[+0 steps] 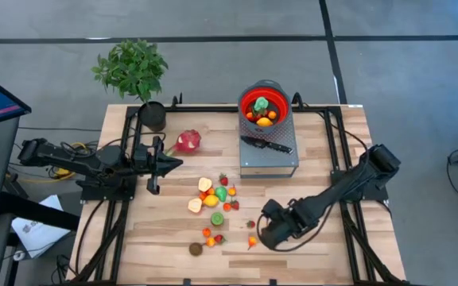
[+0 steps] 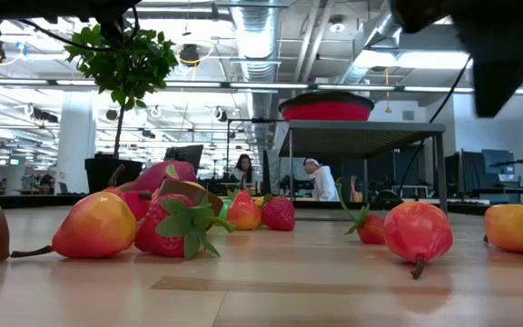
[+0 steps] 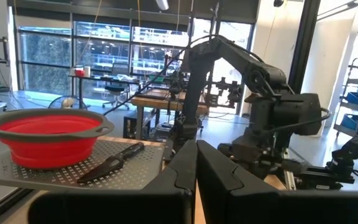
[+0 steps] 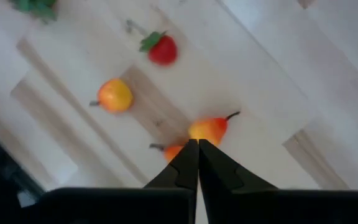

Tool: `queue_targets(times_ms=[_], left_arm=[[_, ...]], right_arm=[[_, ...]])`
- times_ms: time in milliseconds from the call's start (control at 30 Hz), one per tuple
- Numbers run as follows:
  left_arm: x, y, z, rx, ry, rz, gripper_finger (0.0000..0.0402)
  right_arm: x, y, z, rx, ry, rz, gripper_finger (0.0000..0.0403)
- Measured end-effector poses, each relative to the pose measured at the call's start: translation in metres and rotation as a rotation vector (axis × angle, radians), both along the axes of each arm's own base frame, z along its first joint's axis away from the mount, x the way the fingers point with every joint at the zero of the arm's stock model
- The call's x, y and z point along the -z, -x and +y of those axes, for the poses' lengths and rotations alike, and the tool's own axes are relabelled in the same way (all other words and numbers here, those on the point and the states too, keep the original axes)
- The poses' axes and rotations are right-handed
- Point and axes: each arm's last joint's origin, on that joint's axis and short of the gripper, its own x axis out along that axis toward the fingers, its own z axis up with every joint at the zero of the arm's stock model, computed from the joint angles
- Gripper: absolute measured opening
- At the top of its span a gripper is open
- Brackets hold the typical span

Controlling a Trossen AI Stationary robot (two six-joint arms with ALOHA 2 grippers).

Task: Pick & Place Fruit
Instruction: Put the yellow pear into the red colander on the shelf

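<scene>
Your fruit point(image 1: 213, 199) lies scattered on the wooden surface point(image 1: 324, 254), mostly in a loose cluster near its middle: red, orange, yellow and green pieces, with a brown one point(image 1: 196, 249) at the near edge of the group. The pink-red dragon fruit point(image 1: 188, 141) sits apart from the cluster, toward the potted plant point(image 1: 133, 71) at the far left corner. A few more pieces already rest inside the red bowl point(image 1: 262, 105), which stands on a grey perforated stand point(image 1: 269, 155) at the far side; a black-handled knife point(image 1: 265, 144) lies on that stand just beside the bowl.

Your right claw point(image 4: 197, 144) hangs low over the near part of the scatter, its fingers pressed together and holding nothing. In the right wrist view an orange-yellow pear-shaped piece point(image 4: 209, 129) lies right at the fingertips, with a smaller orange piece point(image 4: 173, 150) beside it, a yellow-orange one point(image 4: 114, 94) and a strawberry point(image 4: 161, 50) farther off.

Your left claw point(image 1: 156, 165) waits at the left side of the surface, near the dragon fruit, fingers shut and empty.
</scene>
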Motion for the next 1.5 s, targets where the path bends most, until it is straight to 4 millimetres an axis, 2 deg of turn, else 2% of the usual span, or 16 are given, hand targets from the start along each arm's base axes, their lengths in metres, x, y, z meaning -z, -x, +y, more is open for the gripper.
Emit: queue_targets(times_ms=[167, 467, 600, 767, 1033, 1500], left_arm=[[0.0, 0.0, 0.0, 0.0, 0.0, 0.002, 0.0003], [0.0, 0.0, 0.0, 0.0, -0.002, 0.003, 0.0003], [0.0, 0.0, 0.0, 0.0, -0.002, 0.004, 0.0003], [0.0, 0.0, 0.0, 0.0, -0.002, 0.003, 0.0003], [0.0, 0.0, 0.0, -0.001, -0.003, 0.003, 0.0003], [0.0, 0.0, 0.0, 0.0, -0.002, 0.003, 0.0003]], right_arm=[[0.005, -0.005, -0.006, 0.019, 0.011, 0.023, 0.0064], [0.018, -0.01, -0.005, 0.078, 0.026, 0.054, 0.022], [0.025, -0.013, -0.003, 0.149, 0.013, 0.054, 0.0256], [0.038, -0.015, -0.001, 0.183, 0.017, 0.089, 0.0255], [0.06, -0.019, 0.004, 0.179, 0.0, 0.174, 0.0227], [0.065, -0.02, 0.008, 0.164, -0.01, 0.157, 0.0188]])
